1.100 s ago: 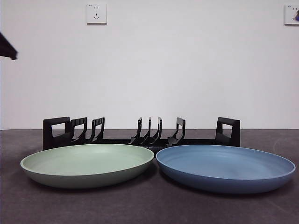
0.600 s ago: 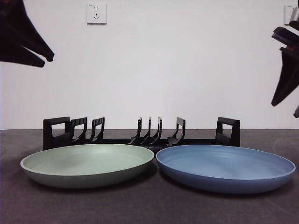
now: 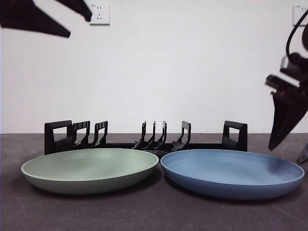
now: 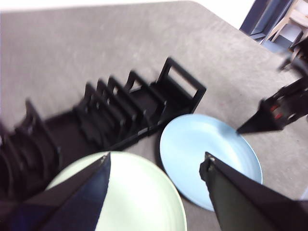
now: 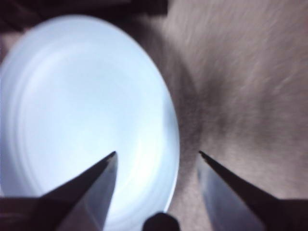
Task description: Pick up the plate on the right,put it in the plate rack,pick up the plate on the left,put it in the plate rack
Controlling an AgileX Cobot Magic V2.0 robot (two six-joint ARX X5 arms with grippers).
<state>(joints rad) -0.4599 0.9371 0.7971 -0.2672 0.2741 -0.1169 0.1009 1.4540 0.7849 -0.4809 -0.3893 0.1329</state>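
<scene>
A blue plate (image 3: 231,172) lies at the right on the table, and a green plate (image 3: 89,168) lies at the left, their rims almost touching. The black plate rack (image 3: 144,138) stands empty just behind them. My right gripper (image 3: 287,154) hangs open just above the blue plate's right rim. In the right wrist view that gripper (image 5: 158,154) has the edge of the blue plate (image 5: 82,110) between its spread jaws. My left gripper (image 3: 78,26) is open and high at the top left. Its wrist view looks down past the left gripper (image 4: 155,159) on the green plate (image 4: 130,192), the blue plate (image 4: 211,154) and the rack (image 4: 120,110).
A dark grey mat (image 3: 154,211) covers the table, with a white wall and socket (image 3: 99,13) behind. The table's far edge and some furniture (image 4: 284,24) show in the left wrist view.
The right gripper has come down and inward to the blue plate's right rim. The left gripper has moved up and to the right. Plates and rack have not moved.
</scene>
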